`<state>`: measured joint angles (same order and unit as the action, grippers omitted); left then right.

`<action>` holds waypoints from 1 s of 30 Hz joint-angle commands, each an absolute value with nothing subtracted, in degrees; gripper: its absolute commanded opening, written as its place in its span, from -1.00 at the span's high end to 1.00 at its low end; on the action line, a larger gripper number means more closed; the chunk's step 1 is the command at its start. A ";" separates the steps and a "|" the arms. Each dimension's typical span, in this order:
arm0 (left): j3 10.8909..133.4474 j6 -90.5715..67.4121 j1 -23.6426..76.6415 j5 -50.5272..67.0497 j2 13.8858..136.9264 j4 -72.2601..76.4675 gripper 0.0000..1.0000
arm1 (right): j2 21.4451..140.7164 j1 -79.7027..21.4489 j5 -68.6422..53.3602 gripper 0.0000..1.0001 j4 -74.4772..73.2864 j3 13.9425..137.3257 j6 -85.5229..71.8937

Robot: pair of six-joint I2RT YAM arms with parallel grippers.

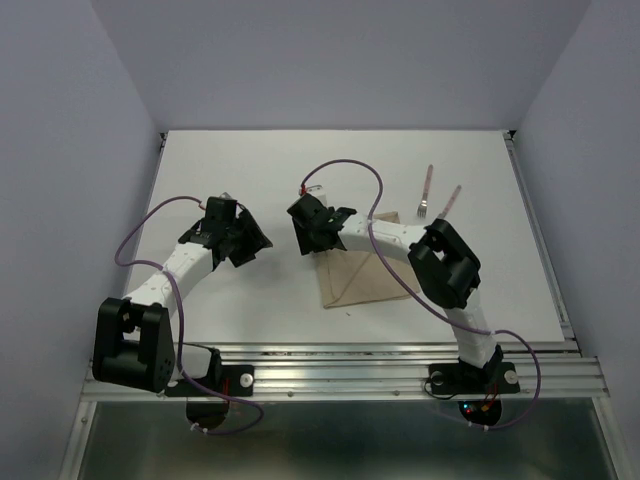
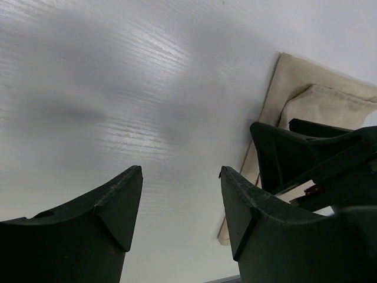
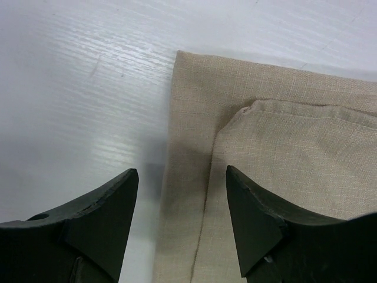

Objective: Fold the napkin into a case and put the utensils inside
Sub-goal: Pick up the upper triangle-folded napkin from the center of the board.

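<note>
Left gripper released, empty, over table; right gripper released, empty, straddling folded napkin edge; fork and knife close together.

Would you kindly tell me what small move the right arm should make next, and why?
I would probably lower the right gripper and close it on the napkin at its left edge: its open jaws straddle that edge, the napkin is only partly folded, and the fork and knife lie beyond it.

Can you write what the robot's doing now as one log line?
napkin: partly folded | left gripper: open, over bare table | right gripper: open, over napkin edge | fork, knife: on table, outside napkin
</note>
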<state>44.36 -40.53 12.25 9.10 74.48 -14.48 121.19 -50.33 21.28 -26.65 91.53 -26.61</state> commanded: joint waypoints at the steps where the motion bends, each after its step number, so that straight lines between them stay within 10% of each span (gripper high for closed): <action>1: 43.68 -39.46 11.51 9.67 72.51 -13.97 -0.33 | 122.52 -50.71 26.89 -0.34 -28.48 95.27 -25.14; 10: 42.72 -39.37 11.34 9.93 72.95 -13.62 -0.32 | 126.65 -50.71 27.42 -0.22 -28.13 97.12 -24.96; 30: 40.69 -39.29 11.16 11.07 73.56 -11.87 -0.32 | 127.18 -49.57 26.54 0.85 -26.28 97.65 -26.54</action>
